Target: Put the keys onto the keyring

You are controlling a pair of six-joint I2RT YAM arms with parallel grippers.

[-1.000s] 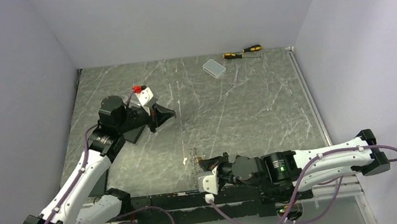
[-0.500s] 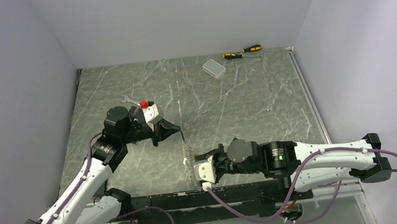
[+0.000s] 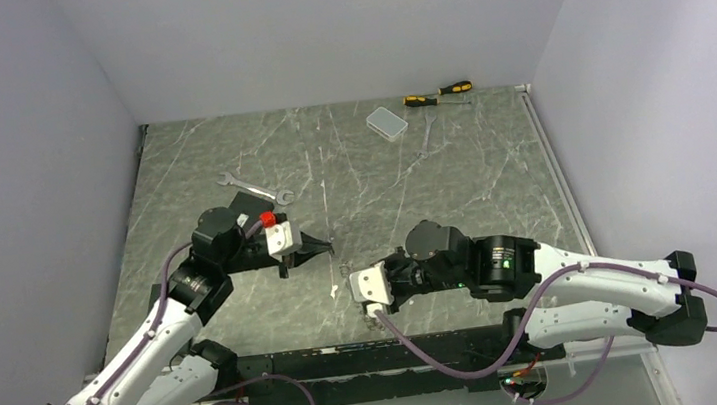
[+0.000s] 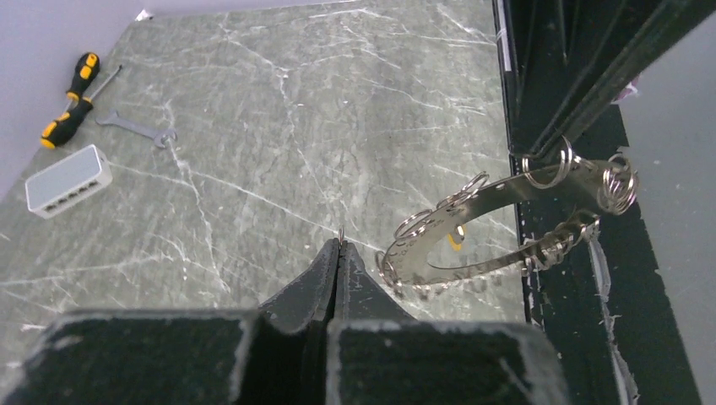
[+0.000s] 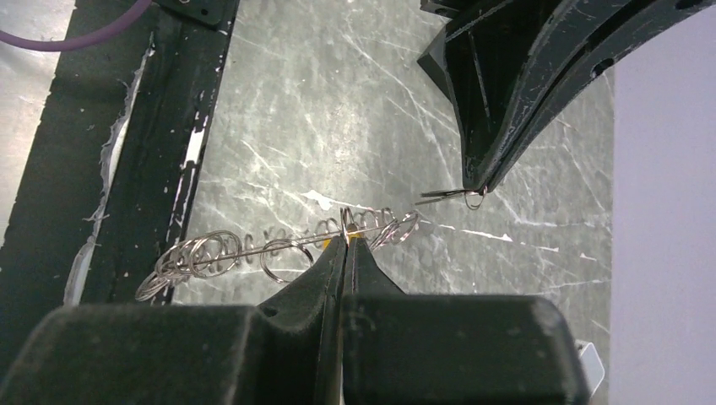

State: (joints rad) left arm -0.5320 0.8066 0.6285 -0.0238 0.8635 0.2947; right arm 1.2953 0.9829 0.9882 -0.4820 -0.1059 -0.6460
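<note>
The keyring point(image 4: 498, 221) is a wide silvery loop strung with small wire rings, raised above the table near the front rail. My right gripper point(image 5: 345, 237) is shut on its band; a yellow key head point(image 4: 457, 238) shows inside the loop. My left gripper point(image 4: 340, 240) is shut on a tiny wire ring point(image 5: 474, 200), from which a thin dark key point(image 5: 437, 197) sticks out sideways. It sits a short way left of the keyring point(image 3: 344, 270). A pale worn mark is on the table below them.
A silver spanner point(image 3: 254, 187) lies behind the left arm. A white box point(image 3: 387, 122) and two yellow-and-black screwdrivers point(image 3: 439, 94) are at the back. The black mounting rail point(image 3: 351, 356) runs along the near edge, right under the keyring.
My left arm has swung forward and right toward the keyring, uncovering the spanner. My right gripper has turned a little but barely moved, still holding the keyring.
</note>
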